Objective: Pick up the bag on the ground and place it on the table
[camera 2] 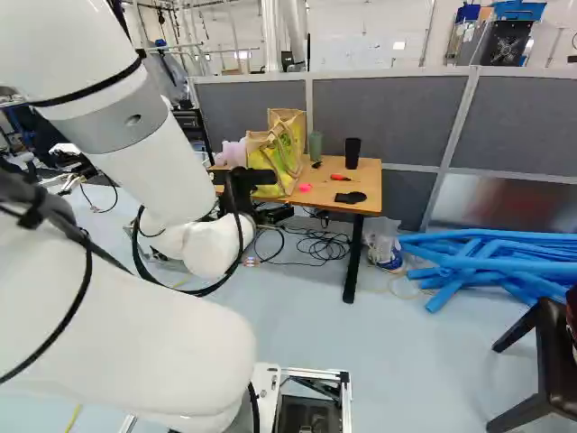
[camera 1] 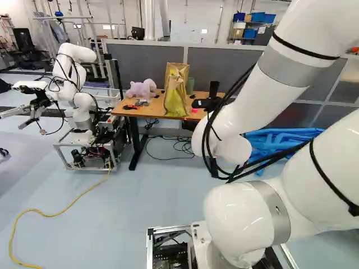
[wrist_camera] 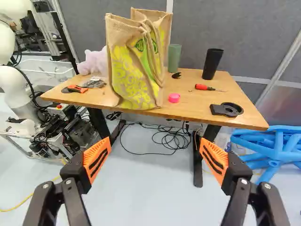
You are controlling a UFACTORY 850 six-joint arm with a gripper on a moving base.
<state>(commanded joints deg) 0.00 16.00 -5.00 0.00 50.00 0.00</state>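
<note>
Lilac plush (wrist_camera: 94,62) first, at the left end of the table (wrist_camera: 188,104) as seen from behind the arm. Next comes the burlap bag (wrist_camera: 134,70), upright on the tabletop near the front edge, its flat base bearing its weight and its mouth up, which would suit a grab from above. A green cup (wrist_camera: 174,58) stands just beside it, then a black cup (wrist_camera: 212,64); these 2 don't seem to prop it. Rightmost in the left base view, the white arm (camera 1: 263,92) leans over and reaches toward the table, its gripper (wrist_camera: 155,143) aimed ahead, short of the edge. Its 2 orange pads (wrist_camera: 96,159) stand wide apart, holding nothing. The placing looks done; backing straight away seems safest.
</note>
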